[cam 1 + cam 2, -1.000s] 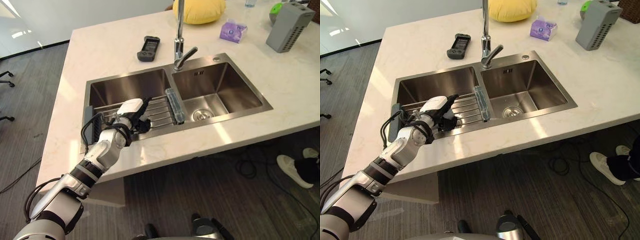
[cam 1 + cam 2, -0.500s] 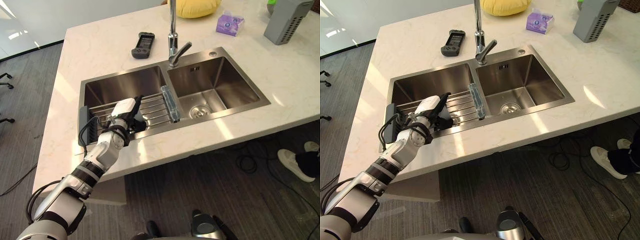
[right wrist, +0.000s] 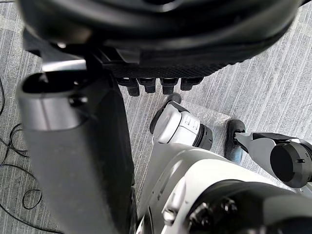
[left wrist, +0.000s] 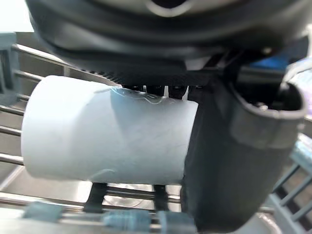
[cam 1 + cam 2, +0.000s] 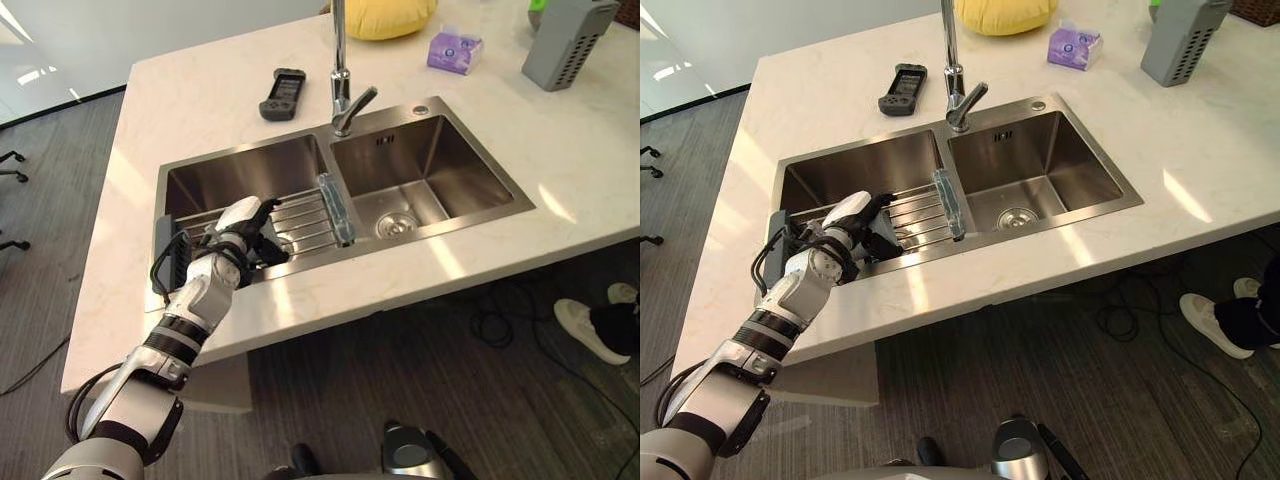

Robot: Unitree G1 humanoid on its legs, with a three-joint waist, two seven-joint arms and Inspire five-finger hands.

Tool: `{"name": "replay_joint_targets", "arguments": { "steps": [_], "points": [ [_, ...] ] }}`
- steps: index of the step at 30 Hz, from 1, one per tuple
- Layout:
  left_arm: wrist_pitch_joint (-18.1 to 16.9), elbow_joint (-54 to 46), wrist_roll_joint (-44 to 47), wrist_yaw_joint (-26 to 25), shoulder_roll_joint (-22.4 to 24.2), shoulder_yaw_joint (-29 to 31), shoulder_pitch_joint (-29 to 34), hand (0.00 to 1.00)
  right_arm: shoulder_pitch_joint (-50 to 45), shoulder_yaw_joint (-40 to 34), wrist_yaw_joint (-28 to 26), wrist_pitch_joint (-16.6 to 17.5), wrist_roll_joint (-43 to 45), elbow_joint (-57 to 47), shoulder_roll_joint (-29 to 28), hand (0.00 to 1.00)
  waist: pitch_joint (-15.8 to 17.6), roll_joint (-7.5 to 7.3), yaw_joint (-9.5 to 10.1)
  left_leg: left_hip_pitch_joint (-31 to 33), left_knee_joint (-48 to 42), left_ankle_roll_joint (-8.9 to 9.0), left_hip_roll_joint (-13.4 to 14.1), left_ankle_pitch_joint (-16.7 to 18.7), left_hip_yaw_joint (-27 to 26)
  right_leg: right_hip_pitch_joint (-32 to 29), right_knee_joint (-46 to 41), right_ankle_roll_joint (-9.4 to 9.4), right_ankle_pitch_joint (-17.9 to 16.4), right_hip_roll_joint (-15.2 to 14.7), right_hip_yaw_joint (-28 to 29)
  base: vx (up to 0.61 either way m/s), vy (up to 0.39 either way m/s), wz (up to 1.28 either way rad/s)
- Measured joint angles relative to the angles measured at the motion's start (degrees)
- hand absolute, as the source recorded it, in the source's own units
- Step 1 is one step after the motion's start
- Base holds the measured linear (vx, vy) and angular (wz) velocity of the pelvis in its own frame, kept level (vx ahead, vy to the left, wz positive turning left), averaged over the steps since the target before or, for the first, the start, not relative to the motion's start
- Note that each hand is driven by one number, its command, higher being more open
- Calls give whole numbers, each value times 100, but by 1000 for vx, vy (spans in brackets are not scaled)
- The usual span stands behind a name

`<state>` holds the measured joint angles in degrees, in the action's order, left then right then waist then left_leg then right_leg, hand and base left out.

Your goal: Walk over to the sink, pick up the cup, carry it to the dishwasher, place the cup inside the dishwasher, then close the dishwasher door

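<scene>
A white cup (image 4: 102, 131) lies on its side across the wire drying rack (image 5: 305, 220) in the left basin of the steel double sink (image 5: 440, 170). My left hand (image 5: 250, 245) is starting to close on it, with the fingers behind the cup and the thumb (image 4: 229, 161) at its end. From the head views the cup (image 5: 240, 213) shows between the fingers. My right hand (image 3: 73, 161) hangs low over the grey floor, its fingers relaxed and holding nothing.
A tall faucet (image 5: 340, 70) rises behind the sink divider. A dark handheld controller (image 5: 277, 93), a yellow cushion (image 5: 385, 15), a purple pack (image 5: 453, 52) and a grey box (image 5: 565, 45) lie on the white counter. A person's shoe (image 5: 590, 330) is on the floor at the right.
The whole picture has shifted, so the camera has moved. My left hand has stayed at the cup over the rack, and the cup now looks more tilted.
</scene>
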<state>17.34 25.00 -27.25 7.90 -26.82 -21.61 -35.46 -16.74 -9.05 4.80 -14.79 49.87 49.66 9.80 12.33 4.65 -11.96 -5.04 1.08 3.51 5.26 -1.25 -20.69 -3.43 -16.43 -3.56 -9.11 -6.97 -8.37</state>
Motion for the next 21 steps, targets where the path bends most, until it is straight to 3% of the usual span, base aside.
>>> {"name": "replay_joint_targets", "arguments": {
  "steps": [5,7,14,21],
  "points": [
    [-295,61,-243,-152,5,-43,73,0,-54,49,-33,129,-3,59,-8,100,-76,5,2,0,42,-8,1,-8,46,21,18,2,-4,-17,-145,15,-13,5],
    [-642,13,-517,-403,-143,-382,56,0,-77,68,-112,197,-9,85,-10,100,-92,25,-8,1,81,-10,-8,-13,93,64,81,1,-4,-17,-200,56,-9,11],
    [-1210,-244,-636,-1257,-672,-1214,51,0,-78,69,-293,448,-40,308,-35,100,-96,29,-128,24,126,-10,-19,-12,300,225,239,-2,-3,-9,-429,52,-10,14],
    [-1627,-900,771,-2215,-1137,-1507,311,0,-83,12,-549,643,-76,676,-35,100,-94,26,-148,57,125,-12,-54,-14,572,450,415,-13,8,8,-696,24,-14,20]
  ]
}}
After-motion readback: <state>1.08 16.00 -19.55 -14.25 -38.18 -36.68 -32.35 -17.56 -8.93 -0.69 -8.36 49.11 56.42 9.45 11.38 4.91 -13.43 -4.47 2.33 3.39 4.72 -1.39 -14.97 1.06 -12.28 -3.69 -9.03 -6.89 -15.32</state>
